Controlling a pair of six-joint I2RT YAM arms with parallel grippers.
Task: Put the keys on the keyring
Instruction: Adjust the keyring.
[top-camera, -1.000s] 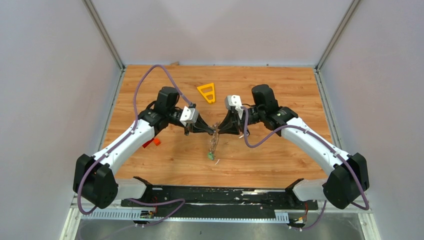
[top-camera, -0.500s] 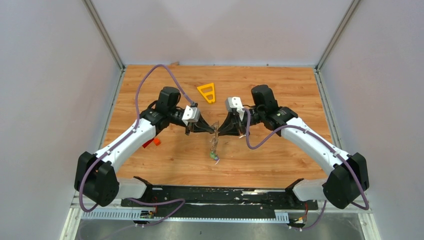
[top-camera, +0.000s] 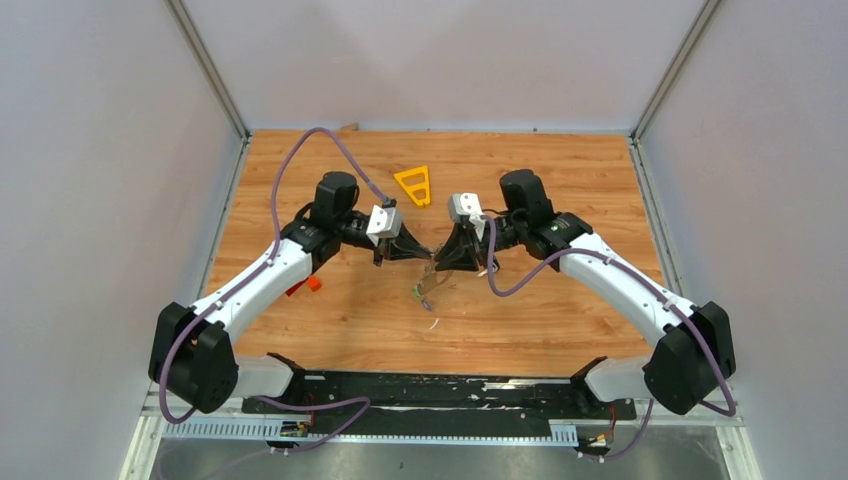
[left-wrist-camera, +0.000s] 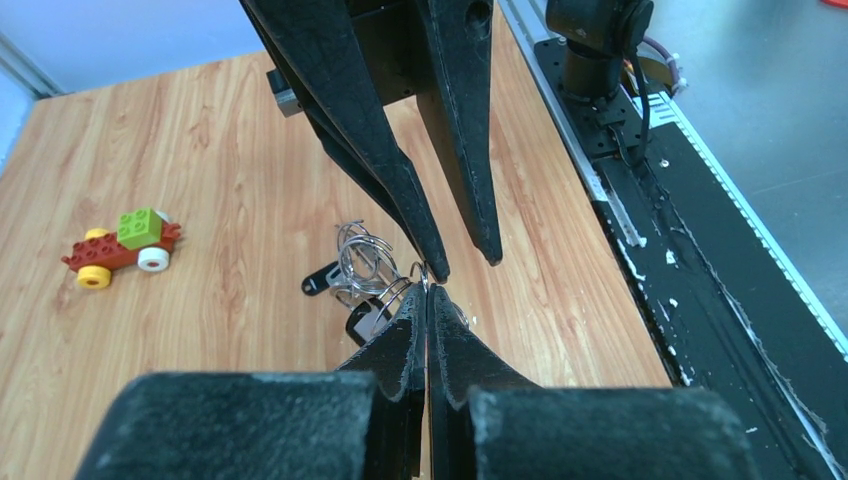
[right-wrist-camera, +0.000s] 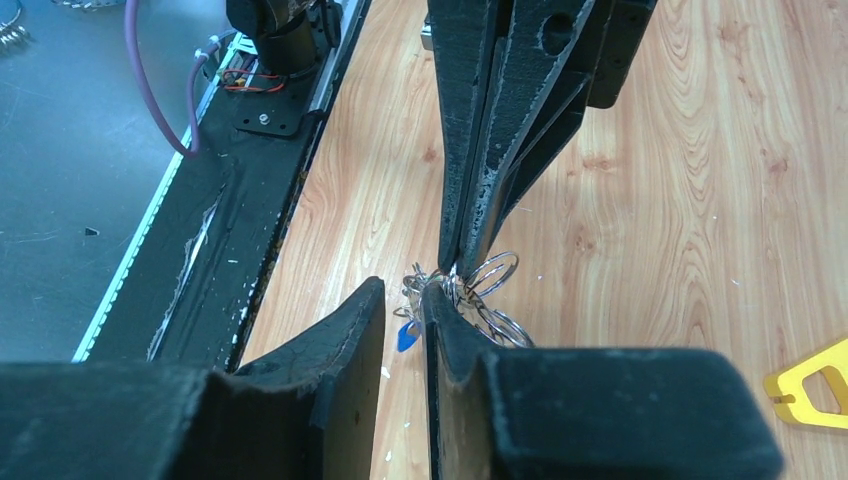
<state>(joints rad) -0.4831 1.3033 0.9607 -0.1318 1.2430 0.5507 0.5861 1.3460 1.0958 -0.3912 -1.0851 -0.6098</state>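
Observation:
My left gripper (top-camera: 428, 255) (left-wrist-camera: 428, 290) is shut, pinching a thin silver wire loop (left-wrist-camera: 422, 270) at the top of a hanging bunch. Below it dangle more wire rings (left-wrist-camera: 365, 258) (right-wrist-camera: 492, 272) and the keys (top-camera: 424, 290), with black tags (left-wrist-camera: 322, 277), a blue tag (right-wrist-camera: 405, 338) and a green tag (top-camera: 417, 292). In this tangle I cannot tell the keyring from the smaller rings. My right gripper (top-camera: 440, 259) (right-wrist-camera: 402, 292) faces the left one tip to tip, its jaws a narrow gap apart, with one fingertip (right-wrist-camera: 432, 292) against the wire and nothing clearly between them.
A yellow plastic triangle frame (top-camera: 413, 185) (right-wrist-camera: 815, 385) lies on the wooden table (top-camera: 560, 180) beyond the grippers. A red, green and yellow toy block figure (left-wrist-camera: 120, 243) (top-camera: 305, 285) sits by the left arm. The black base rail (top-camera: 440, 390) runs along the near edge.
Both grippers have shifted slightly towards the far side, staying tip to tip. The hanging keys have swung a little left. The right jaws barely changed.

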